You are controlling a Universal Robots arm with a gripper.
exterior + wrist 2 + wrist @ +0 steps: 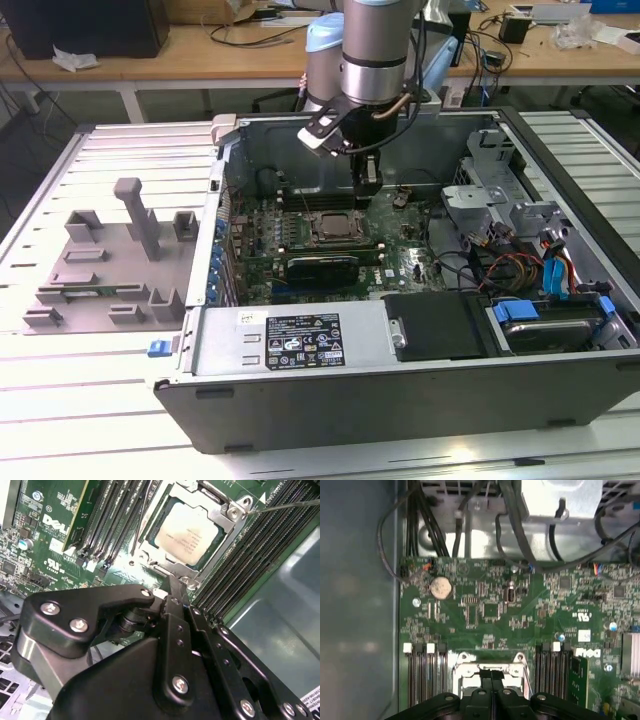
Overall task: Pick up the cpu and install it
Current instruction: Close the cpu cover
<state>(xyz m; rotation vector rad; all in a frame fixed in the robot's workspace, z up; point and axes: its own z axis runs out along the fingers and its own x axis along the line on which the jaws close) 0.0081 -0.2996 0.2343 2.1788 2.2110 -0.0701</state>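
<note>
Broadly, an open computer case [300,400] lies on its side on the slatted table [100,420], so its green motherboard [410,262] faces up for the arm [375,50] reaching in from above. A grey tray [100,290] of upright blocks sits on the exterior view's left, well apart from the work. The gripper [366,188] hangs just above the board on the far side of the socket frame [227,522]. Its fingers [487,680] are pressed together with nothing between them. The cpu [191,532] is already seated in that frame, lying flat with its silvery top upward. It looks close to square, so it has no clear long axis. Its edges run parallel to the bracket around it, apparently so that it can drop in level.
</note>
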